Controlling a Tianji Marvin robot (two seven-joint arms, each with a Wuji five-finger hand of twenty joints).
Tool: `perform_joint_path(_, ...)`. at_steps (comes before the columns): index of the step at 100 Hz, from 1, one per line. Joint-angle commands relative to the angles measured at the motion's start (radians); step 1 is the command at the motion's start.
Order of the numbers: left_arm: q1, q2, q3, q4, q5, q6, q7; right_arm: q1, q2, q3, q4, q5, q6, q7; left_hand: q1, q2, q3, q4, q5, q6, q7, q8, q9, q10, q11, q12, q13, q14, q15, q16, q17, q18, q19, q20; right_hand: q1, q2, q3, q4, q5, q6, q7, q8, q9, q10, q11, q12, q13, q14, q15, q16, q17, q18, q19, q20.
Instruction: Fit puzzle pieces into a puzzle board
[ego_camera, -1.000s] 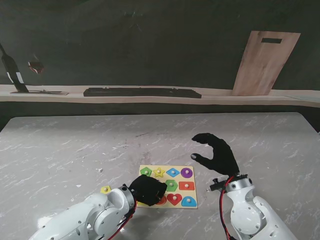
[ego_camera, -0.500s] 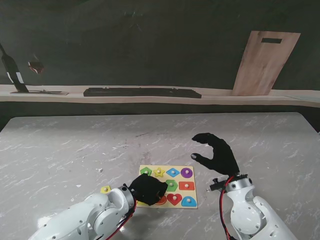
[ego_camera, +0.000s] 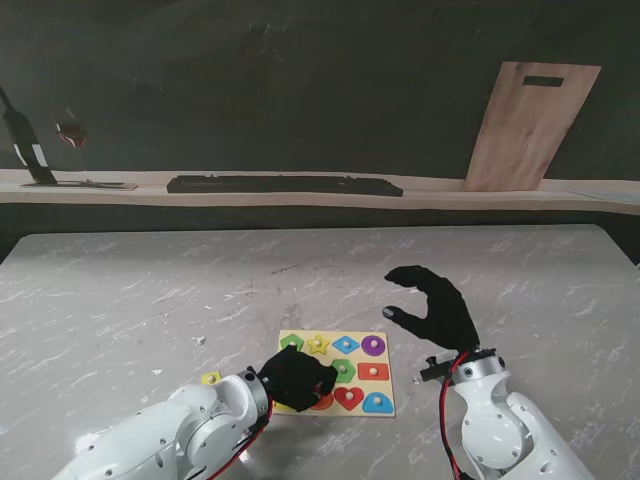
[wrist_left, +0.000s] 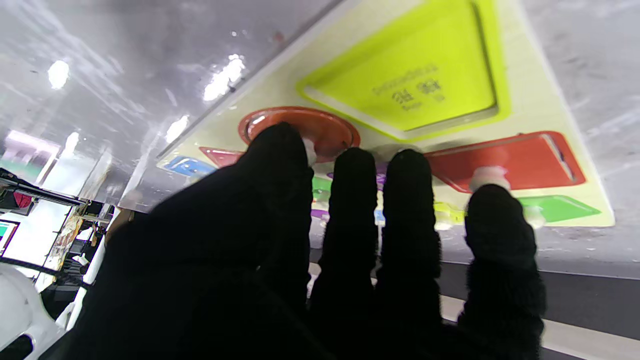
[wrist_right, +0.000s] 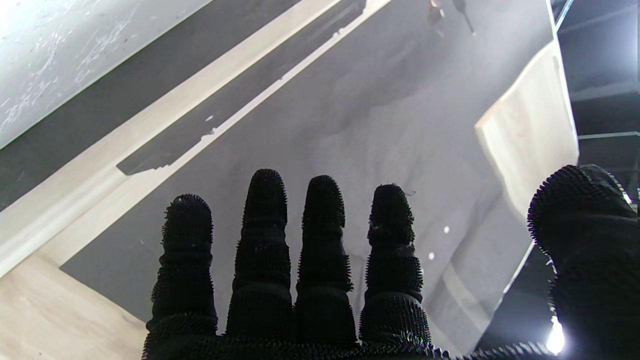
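Observation:
The pale puzzle board (ego_camera: 359, 358) lies on the marble table in front of me, with several coloured pieces seated in it. My left hand (ego_camera: 297, 378) lies over its near left corner. In the left wrist view the fingertips (wrist_left: 407, 170) rest flat on the board (wrist_left: 530, 100), beside an orange round piece (wrist_left: 327, 132) and a red piece (wrist_left: 520, 157). An empty yellow recess (wrist_left: 415, 85) shows just beyond them. A loose yellow piece (ego_camera: 211, 378) sits on the table left of the board. My right hand (ego_camera: 432, 308) hovers open, raised to the right of the board.
A wooden cutting board (ego_camera: 530, 125) leans on the dark back wall at the far right. A long dark bar (ego_camera: 285, 185) lies on the wooden ledge behind the table. The marble table top (ego_camera: 150, 290) stretches to the left.

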Motion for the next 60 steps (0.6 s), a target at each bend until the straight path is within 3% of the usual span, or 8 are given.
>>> perform_joint_path(1, 0.01, 0.01, -0.003, 0.005, 0.006, -0.001, -0.014, -0.008, -0.006, -0.001, -0.006, -0.003, -0.005, -0.004, -0.026, -0.043, -0.013, -0.022, -0.053, -0.024, -0.072, 0.019, -0.065, -0.011, 0.006, -0.012, -0.031, -0.04, 0.014, -0.001, -0.014, -0.208, -0.006, -0.01, -0.027, 0.018, -0.014, 0.007, -0.008, -0.022, -0.003, 0.005, 0.013, 0.0, 0.011, 0.006, 0.018, -0.001, 0.013, 0.009, -0.007, 0.007, 0.008, 0.011)
perform_joint_path(14, 0.026, 0.016, -0.019, -0.01, 0.032, -0.003, -0.018, -0.008, -0.006, 0.0, -0.006, -0.002, -0.006, -0.003, -0.064, -0.03, -0.019, -0.013, -0.111, -0.012, -0.181, 0.079, -0.091, -0.019, 0.068, -0.002, -0.034, -0.042, 0.03, 0.011, -0.017, -0.207, -0.007, 0.0, -0.026, 0.018, -0.014, 0.007, -0.006, -0.022, -0.003, 0.006, 0.015, 0.0, 0.012, 0.006, 0.02, -0.001, 0.013, 0.01, -0.006, 0.007, 0.009, 0.011)
perform_joint_path(32, 0.05, 0.019, -0.044, -0.025, 0.052, -0.002, -0.009, -0.009, -0.006, 0.0, -0.006, -0.002, -0.008, 0.0, -0.158, 0.02, -0.03, 0.023, -0.171, 0.073, -0.263, 0.065, -0.121, -0.03, 0.129, -0.017, -0.029, -0.049, 0.049, 0.022, -0.012, -0.207, -0.001, 0.007, -0.025, 0.018, -0.014, 0.007, -0.002, -0.023, -0.002, 0.006, 0.02, 0.0, 0.013, 0.006, 0.022, -0.001, 0.014, 0.01, -0.006, 0.007, 0.008, 0.011)
perform_joint_path(39, 0.06, 0.019, -0.055, -0.032, 0.057, -0.007, -0.002, -0.009, -0.006, 0.0, -0.007, -0.001, -0.008, 0.0, -0.179, 0.037, -0.035, 0.032, -0.166, 0.065, -0.268, 0.062, -0.122, -0.033, 0.136, -0.025, -0.027, -0.048, 0.052, 0.024, -0.01, -0.206, 0.0, 0.009, -0.025, 0.018, -0.014, 0.007, -0.001, -0.023, -0.002, 0.006, 0.02, 0.0, 0.012, 0.006, 0.023, -0.001, 0.014, 0.01, -0.006, 0.008, 0.008, 0.011)
perform_joint_path(41, 0.063, 0.019, -0.058, -0.034, 0.057, -0.01, 0.002, -0.009, -0.006, 0.0, -0.006, -0.002, -0.008, 0.0, -0.189, 0.043, -0.037, 0.049, -0.165, 0.066, -0.273, 0.059, -0.126, -0.033, 0.144, -0.043, -0.027, -0.049, 0.053, 0.024, -0.01, -0.207, 0.001, 0.01, -0.025, 0.019, -0.014, 0.007, -0.001, -0.023, -0.002, 0.006, 0.021, 0.0, 0.013, 0.006, 0.023, -0.001, 0.014, 0.01, -0.006, 0.008, 0.008, 0.011)
perform_joint_path(51, 0.076, 0.015, -0.073, -0.044, 0.051, -0.017, 0.017, -0.009, -0.006, 0.0, -0.006, -0.001, -0.009, 0.001, -0.22, 0.064, -0.043, 0.074, -0.168, 0.071, -0.279, 0.055, -0.133, -0.035, 0.168, -0.111, -0.026, -0.05, 0.054, 0.026, -0.008, -0.21, 0.001, 0.012, -0.025, 0.019, -0.015, 0.007, -0.001, -0.022, -0.002, 0.006, 0.022, 0.0, 0.012, 0.006, 0.024, 0.0, 0.014, 0.01, -0.006, 0.008, 0.008, 0.011)
perform_joint_path(60, 0.089, 0.009, -0.088, -0.052, 0.033, -0.021, 0.029, -0.009, -0.006, -0.001, -0.005, -0.002, -0.009, 0.0, -0.236, 0.071, -0.053, 0.072, -0.168, 0.071, -0.279, 0.055, -0.131, -0.034, 0.172, -0.12, -0.023, -0.05, 0.056, 0.026, -0.006, -0.209, 0.002, 0.013, -0.025, 0.02, -0.015, 0.007, 0.0, -0.022, -0.002, 0.006, 0.022, 0.0, 0.012, 0.006, 0.023, -0.001, 0.014, 0.01, -0.006, 0.007, 0.009, 0.011)
